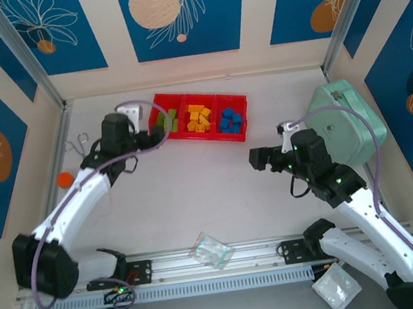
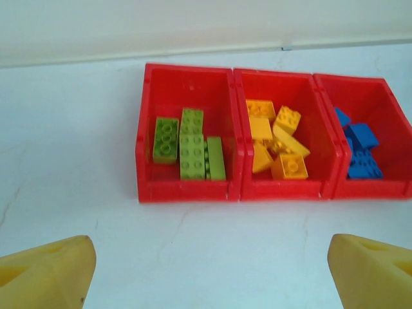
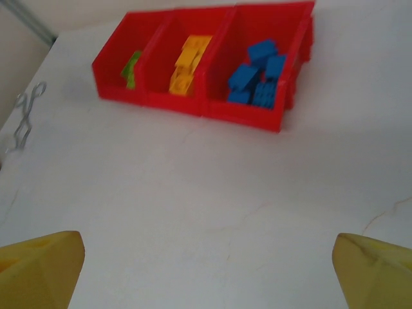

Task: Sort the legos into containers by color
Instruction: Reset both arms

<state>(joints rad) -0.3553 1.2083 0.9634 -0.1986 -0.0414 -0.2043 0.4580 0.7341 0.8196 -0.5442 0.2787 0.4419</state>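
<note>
The containers are three compartments of one red tray (image 1: 189, 135) at the back of the table. Lime green legos (image 2: 188, 149) lie in the left compartment, orange-yellow legos (image 2: 278, 147) in the middle one and blue legos (image 2: 360, 151) in the right one. My left gripper (image 1: 156, 136) hovers just in front of the tray's left end (image 2: 187, 191), open, with nothing between its yellow fingers (image 2: 48, 273). My right gripper (image 1: 261, 159) stands open and empty over bare table, well in front of the tray (image 3: 238, 114) and to its right.
A mint-green rounded case (image 1: 344, 120) sits at the right, behind my right arm. A clear plastic bag (image 1: 211, 251) lies near the front rail, another (image 1: 334, 289) beyond it. A wire clip (image 1: 77, 145) and a small orange thing (image 1: 64, 180) lie at the left.
</note>
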